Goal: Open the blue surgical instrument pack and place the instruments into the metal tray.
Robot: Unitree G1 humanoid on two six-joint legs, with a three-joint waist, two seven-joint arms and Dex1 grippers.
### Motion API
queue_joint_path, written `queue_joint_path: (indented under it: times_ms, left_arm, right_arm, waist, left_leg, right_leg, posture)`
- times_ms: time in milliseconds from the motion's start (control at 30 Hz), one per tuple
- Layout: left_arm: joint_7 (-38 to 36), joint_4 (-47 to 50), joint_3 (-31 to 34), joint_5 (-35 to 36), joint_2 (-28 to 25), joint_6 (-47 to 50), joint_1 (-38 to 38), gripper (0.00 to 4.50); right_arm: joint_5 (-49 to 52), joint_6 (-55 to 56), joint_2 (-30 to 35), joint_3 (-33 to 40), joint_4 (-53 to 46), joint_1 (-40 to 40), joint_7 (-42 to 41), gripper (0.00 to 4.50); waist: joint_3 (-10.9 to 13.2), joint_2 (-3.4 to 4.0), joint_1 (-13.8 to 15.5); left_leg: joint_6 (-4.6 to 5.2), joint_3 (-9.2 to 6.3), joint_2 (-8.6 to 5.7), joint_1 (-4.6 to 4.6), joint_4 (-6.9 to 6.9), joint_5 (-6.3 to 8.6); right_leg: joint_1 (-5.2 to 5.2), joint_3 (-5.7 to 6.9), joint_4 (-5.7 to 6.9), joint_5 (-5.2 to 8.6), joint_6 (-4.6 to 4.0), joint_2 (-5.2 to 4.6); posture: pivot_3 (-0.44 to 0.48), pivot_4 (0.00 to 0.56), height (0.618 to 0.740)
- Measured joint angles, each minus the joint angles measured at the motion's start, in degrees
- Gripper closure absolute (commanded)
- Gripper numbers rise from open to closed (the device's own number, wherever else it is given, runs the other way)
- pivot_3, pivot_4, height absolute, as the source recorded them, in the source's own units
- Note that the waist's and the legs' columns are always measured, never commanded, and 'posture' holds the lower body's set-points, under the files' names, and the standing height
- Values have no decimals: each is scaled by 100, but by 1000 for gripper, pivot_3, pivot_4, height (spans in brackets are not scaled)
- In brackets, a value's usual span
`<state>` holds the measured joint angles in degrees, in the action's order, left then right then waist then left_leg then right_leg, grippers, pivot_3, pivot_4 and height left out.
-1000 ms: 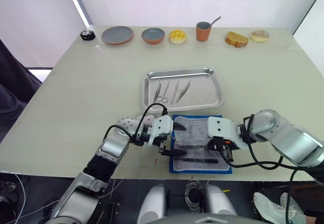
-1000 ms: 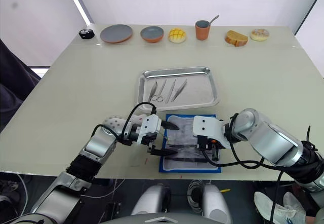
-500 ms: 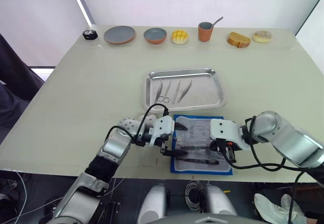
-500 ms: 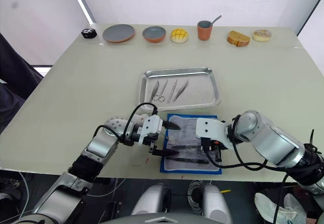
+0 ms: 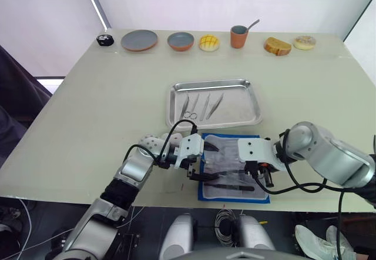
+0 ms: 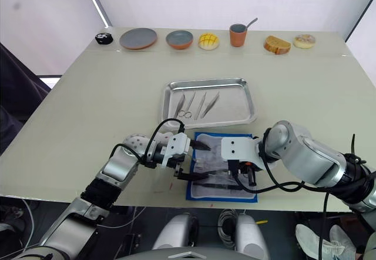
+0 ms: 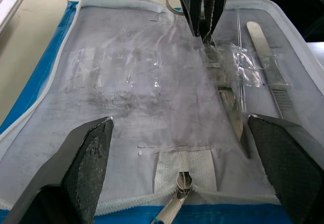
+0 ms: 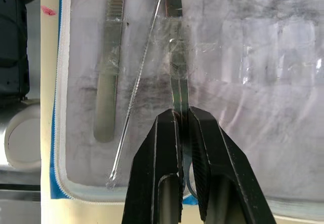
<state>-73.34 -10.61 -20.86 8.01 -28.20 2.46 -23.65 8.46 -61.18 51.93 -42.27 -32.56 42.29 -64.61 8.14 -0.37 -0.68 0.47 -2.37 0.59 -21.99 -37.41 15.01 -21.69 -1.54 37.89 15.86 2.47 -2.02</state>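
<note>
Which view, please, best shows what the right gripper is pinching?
The right wrist view: the right gripper is closed on a slim instrument in the pack. The eye views show it small and distant.

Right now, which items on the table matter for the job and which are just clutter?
Job: blue surgical instrument pack, open; instruments on it and in the metal tray; right gripper pinching one; left gripper open.

Clutter: grey plates, yellow bun, cup with spoon, bread, doughnut.
</note>
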Motion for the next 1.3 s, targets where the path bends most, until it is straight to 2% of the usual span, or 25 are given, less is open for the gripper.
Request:
queue_joint_path:
  times_ms: [267,433,567,667,867,900,967,1033,1133,1200,1300]
  left_arm:
    - [7,8,-3,0,4,23,-1,0]
    - [32,8,-15,-15,30,23,-2,0]
    - [37,-7,-14,-22,35,22,-14,0]
    - [37,-23,-20,-28,38,20,-31,0]
    - [37,-83,-18,-30,37,14,-73,0]
    - [37,-99,-21,-30,42,-6,-79,0]
    - [36,-109,-25,-30,42,-10,-83,0]
    - [38,-130,-15,-30,43,-27,-86,0]
    - [59,-134,-19,-30,73,-37,-94,0]
    - [69,-157,6,-34,50,-49,-95,0]
    - [109,-158,-1,-33,99,-59,-90,0]
  right_arm:
    - [18,-257,2,-78,-49,152,-16,4371]
    - [101,-241,632,105,-295,-54,-43,4371]
    - [115,161,1369,565,-310,-686,-115,4371]
    - [189,731,2141,1231,-236,-1347,-275,4371]
    - [529,1259,2479,2268,-100,-1977,-511,4371]
    - [953,1209,2363,2898,-15,-2133,-573,4371]
    - [1125,1123,2258,3169,-2,-2138,-551,4371]
    - [1583,814,1686,3714,-2,-2083,-344,4371]
    - [1849,321,1348,3765,-55,-1819,-15,4371]
    - [2081,-543,558,3772,58,-1097,509,4371]
    - [2186,-1295,-143,3750,224,-511,1160,4371]
  waist:
    - [0,0,1]
    - [0,1,15]
    - [0,2,10]
    - [1,2,10]
    - [-1,5,-10]
    - [1,4,-3]
    - [0,4,-2]
    - [1,-2,-6]
    - [1,5,4]
    - [2,0,-35]
    - [2,2,-2]
  left_leg:
    - [0,-1,0,0,0,0]
    - [0,-5,-1,-2,0,0]
    - [0,-4,-2,-2,0,0]
    - [0,0,-2,-1,0,0]
    - [0,6,3,5,2,0]
    - [0,7,3,3,1,0]
    - [0,5,3,5,2,0]
    - [0,6,5,6,2,0]
    - [0,6,3,4,2,0]
    - [0,13,7,9,4,0]
    - [0,2,4,3,5,0]
  right_leg:
    - [0,1,0,0,0,-1]
    - [1,6,-3,1,2,-6]
    - [2,6,-3,1,3,-7]
    - [3,4,-4,3,6,-9]
    - [5,-1,-2,3,6,-4]
    - [5,-3,-2,3,5,-5]
    - [8,-2,-3,3,5,-4]
    - [9,-4,-2,2,4,-1]
    - [7,-5,-1,2,4,-3]
    - [7,-14,0,1,3,-1]
    - [5,-4,-1,2,2,-2]
  posture:
    - [0,150,740]
    - [0,150,740]
    - [0,150,740]
    - [0,150,740]
    - [0,150,740]
    - [0,150,740]
    - [0,150,740]
    - [0,150,740]
    - [0,150,740]
    - [0,150,740]
    - [0,150,740]
